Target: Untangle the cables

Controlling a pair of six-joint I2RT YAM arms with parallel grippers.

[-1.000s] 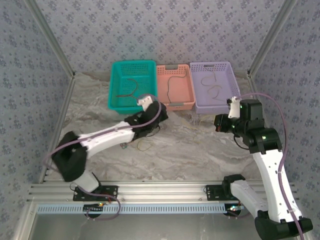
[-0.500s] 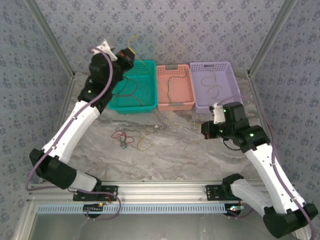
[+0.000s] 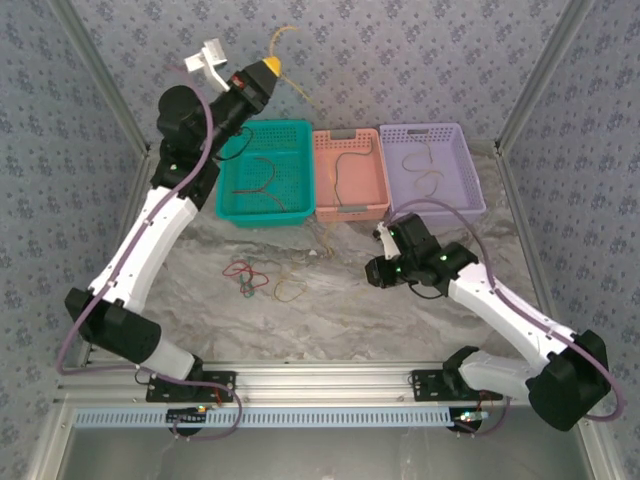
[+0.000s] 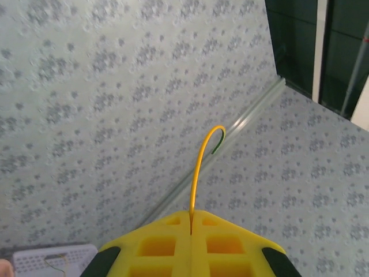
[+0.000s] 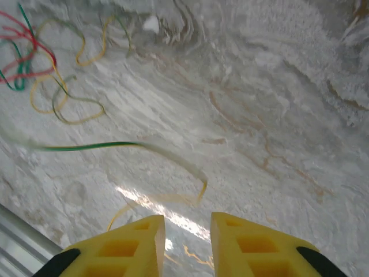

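Three baskets stand side by side at the far edge of the table (image 3: 330, 320). The teal basket (image 3: 262, 216), at left, holds a brown cable (image 3: 262, 175). The salmon basket (image 3: 350, 212), in the middle, holds a dark cable (image 3: 340, 178), and the lavender basket (image 3: 438, 214), at right, a thin looped cable (image 3: 428, 172).

The left gripper (image 4: 191, 222), raised high above the teal basket, has its jaws closed on a yellow cable (image 4: 199, 167) that arcs up from between them. The right gripper (image 5: 187, 231), low over the table before the salmon and lavender baskets, has its jaws slightly parted with nothing between them. A blurred green-and-yellow cable (image 5: 115, 145) crosses just beyond its fingertips.

A tangle of red, green and yellow cables (image 3: 255, 278) lies on the table in front of the teal basket.
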